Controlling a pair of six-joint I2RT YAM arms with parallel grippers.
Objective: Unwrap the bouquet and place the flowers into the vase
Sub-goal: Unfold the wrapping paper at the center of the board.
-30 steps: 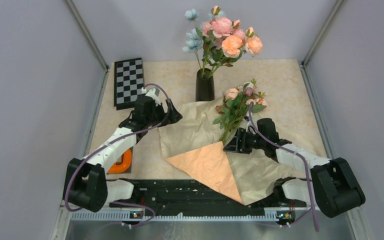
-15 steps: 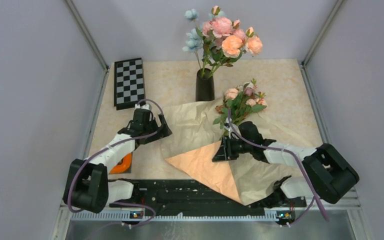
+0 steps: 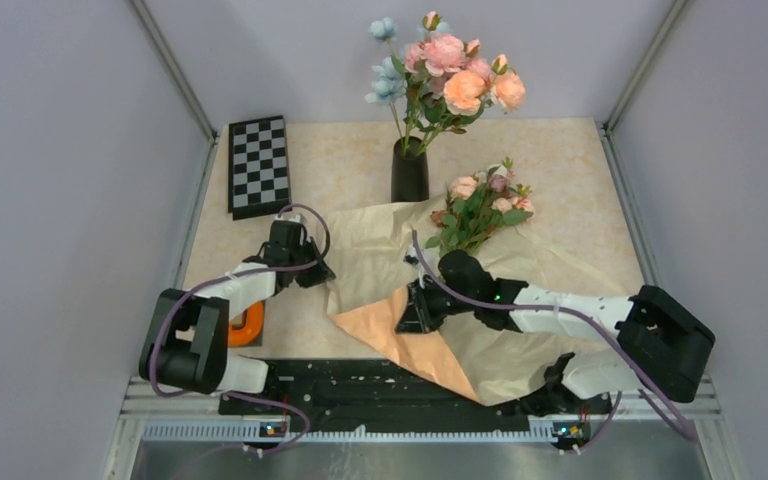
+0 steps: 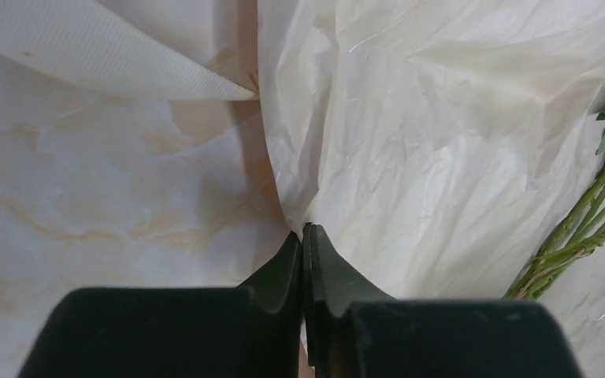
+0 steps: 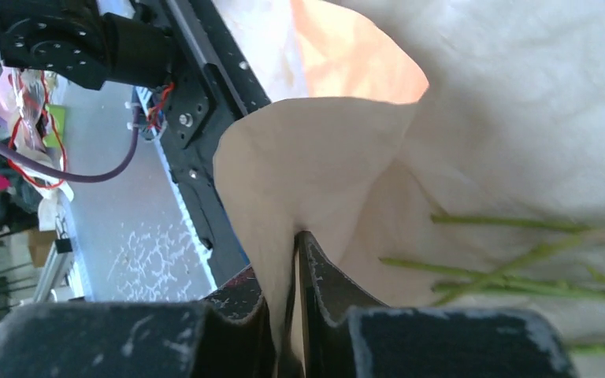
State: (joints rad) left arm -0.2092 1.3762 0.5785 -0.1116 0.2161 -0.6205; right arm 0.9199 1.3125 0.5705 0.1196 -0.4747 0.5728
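Left claw [image 4: 306,236] is clenched on the wrapping paper [image 4: 441,157], at its edge facing the left side of the table [image 3: 580,160]. Right claw [image 5: 295,240] grips a near flap. Presumably both hold the sheet spread to expose the flowers [image 3: 480,205], which lie on it mid-table near the vase [image 3: 409,175].

We see the left arm [image 3: 238,288] folded low along the left side of the table [image 3: 570,180], forearm reaching away from the near edge. The left gripper [image 4: 306,233] has its fingers pressed together on the edge of the paper wrap [image 4: 441,142]. The right arm [image 3: 560,308] stretches leftward across the table's middle, and the right gripper [image 5: 295,238] pinches a fold of that paper, jaws nearly meeting.
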